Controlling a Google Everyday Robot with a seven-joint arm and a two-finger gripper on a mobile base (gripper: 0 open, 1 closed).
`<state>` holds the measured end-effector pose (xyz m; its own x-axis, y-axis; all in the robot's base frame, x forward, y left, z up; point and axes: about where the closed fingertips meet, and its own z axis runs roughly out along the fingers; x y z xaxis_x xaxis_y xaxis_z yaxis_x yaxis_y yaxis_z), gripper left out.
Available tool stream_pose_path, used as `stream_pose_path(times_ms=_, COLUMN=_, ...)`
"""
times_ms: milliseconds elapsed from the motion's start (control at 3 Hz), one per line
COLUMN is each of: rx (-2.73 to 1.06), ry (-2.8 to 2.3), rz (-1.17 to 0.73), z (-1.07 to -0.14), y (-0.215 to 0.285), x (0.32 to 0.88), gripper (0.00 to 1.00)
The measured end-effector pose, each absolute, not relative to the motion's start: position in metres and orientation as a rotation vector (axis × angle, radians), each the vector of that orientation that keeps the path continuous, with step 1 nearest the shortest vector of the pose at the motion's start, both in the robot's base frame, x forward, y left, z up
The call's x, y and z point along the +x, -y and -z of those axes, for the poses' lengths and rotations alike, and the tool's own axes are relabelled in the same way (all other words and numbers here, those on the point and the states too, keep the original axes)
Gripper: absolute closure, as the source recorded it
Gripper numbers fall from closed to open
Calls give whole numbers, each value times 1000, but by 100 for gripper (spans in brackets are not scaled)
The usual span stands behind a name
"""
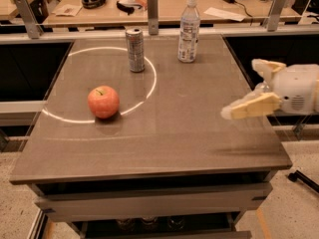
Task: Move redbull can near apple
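Above table (199,138), right side, end effector (241,89) spread apart, redbull can (134,50) beyond apple (103,101)

The slim silver metal can (134,50) looks shiny. The round red apple (103,101) has smooth, glossy skin. The flat grey-brown worktop (189,133) is smooth with a soft shine. The matt cream plastic pincer (242,89) hangs over its right edge.

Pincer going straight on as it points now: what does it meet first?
Probably the table top: the pincer, over the table near its right edge, points left and slightly down towards bare top, short of the apple. Depth is unclear.
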<state>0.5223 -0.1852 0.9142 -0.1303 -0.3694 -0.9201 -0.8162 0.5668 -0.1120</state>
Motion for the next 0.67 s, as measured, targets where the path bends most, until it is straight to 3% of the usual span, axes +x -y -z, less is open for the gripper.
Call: stream_pose_path(times_ms=667, rx=-1012, ry=-1704, rz=-562, z=-910, y=137, x=573, gripper=0)
